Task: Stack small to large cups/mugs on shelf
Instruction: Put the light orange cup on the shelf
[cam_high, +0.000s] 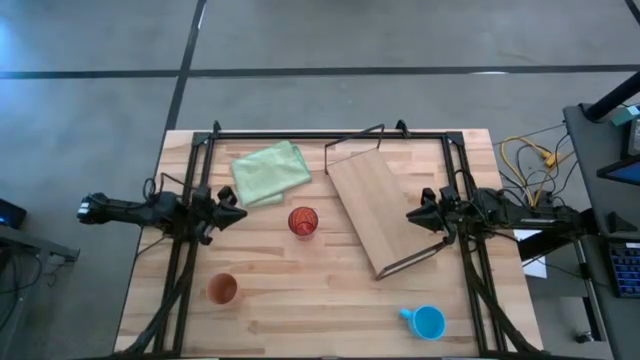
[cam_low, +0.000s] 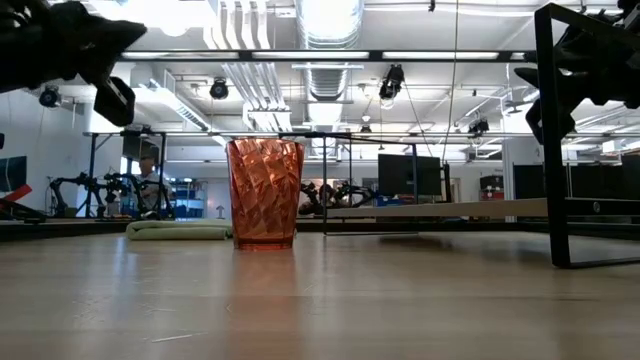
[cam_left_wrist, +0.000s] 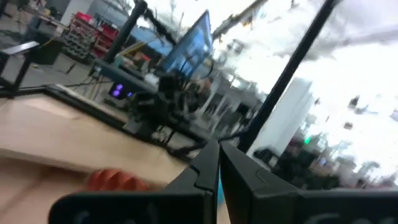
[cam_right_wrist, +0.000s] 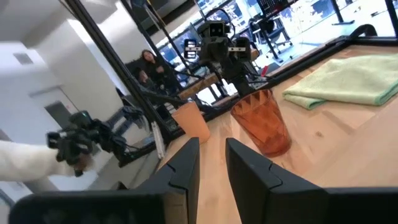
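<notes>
The translucent red-orange cup (cam_high: 303, 222) stands upright on the table's middle, and also shows in the low view (cam_low: 265, 192) and the right wrist view (cam_right_wrist: 262, 121). The tan-orange cup (cam_high: 222, 290) stands near the front left. The blue mug (cam_high: 428, 322) stands at the front right, handle to the left. The wooden shelf board (cam_high: 385, 210) lies slanted right of centre, with wire frames at its ends. My left gripper (cam_high: 238, 213) hovers shut, left of the red cup. My right gripper (cam_high: 412, 215) hovers over the board's right edge, its fingers (cam_right_wrist: 186, 158) a little apart, empty.
A pale green folded cloth (cam_high: 270, 172) lies at the back, left of the shelf. Dark rails run along the table's back and sides (cam_high: 330, 135). Cables lie off the table's right edge (cam_high: 530, 160). A person shows in the room beyond the table (cam_right_wrist: 149, 65).
</notes>
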